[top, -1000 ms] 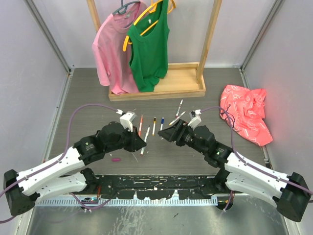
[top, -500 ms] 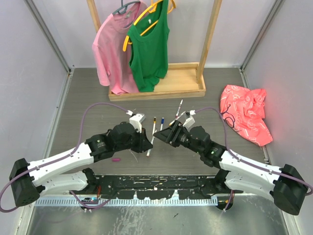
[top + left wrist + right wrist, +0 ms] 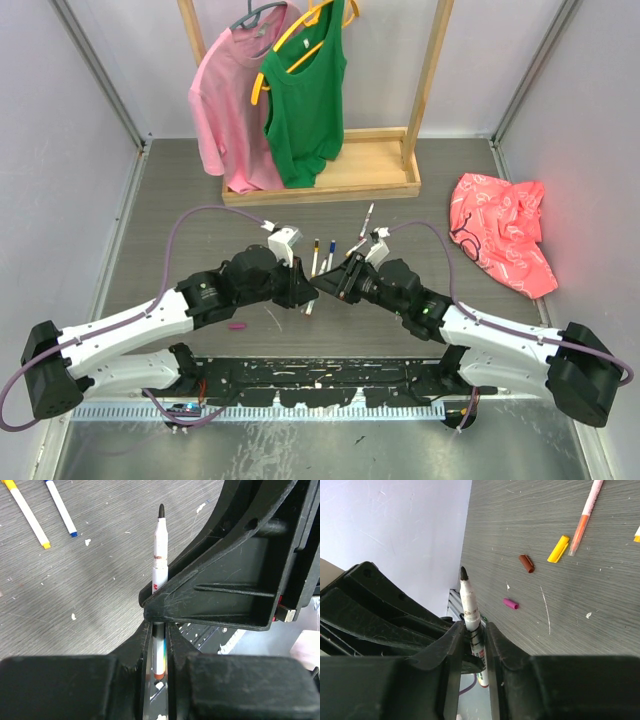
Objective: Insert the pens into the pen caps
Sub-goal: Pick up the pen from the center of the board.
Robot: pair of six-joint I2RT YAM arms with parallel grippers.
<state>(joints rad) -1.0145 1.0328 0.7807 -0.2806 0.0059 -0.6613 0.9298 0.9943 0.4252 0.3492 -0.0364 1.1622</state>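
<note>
A white-barrelled pen [image 3: 159, 555] with a black tip and an orange end lies roughly level in my left gripper [image 3: 159, 630], which is shut on its barrel. My right gripper [image 3: 475, 630] has come in from the other side. Its jaws sit narrowly either side of the same pen [image 3: 469, 605], with a thin gap still showing on one side. Both grippers meet at mid-table, left gripper [image 3: 303, 290] and right gripper [image 3: 327, 287]. On the table lie a yellow cap [image 3: 558, 548], a brown cap [image 3: 526, 563] and a magenta cap [image 3: 510, 603].
Loose pens [image 3: 315, 257] lie just beyond the grippers, among them a yellow-ended pen [image 3: 29, 515], a blue-ended pen [image 3: 60, 507] and an orange pen [image 3: 585, 517]. A wooden rack [image 3: 330, 180] with hanging shirts stands at the back. A red cloth [image 3: 500, 240] lies at the right.
Both arms have moved toward each other until the grippers meet. The right jaws have narrowed from wide open to close around the pen that the left gripper holds.
</note>
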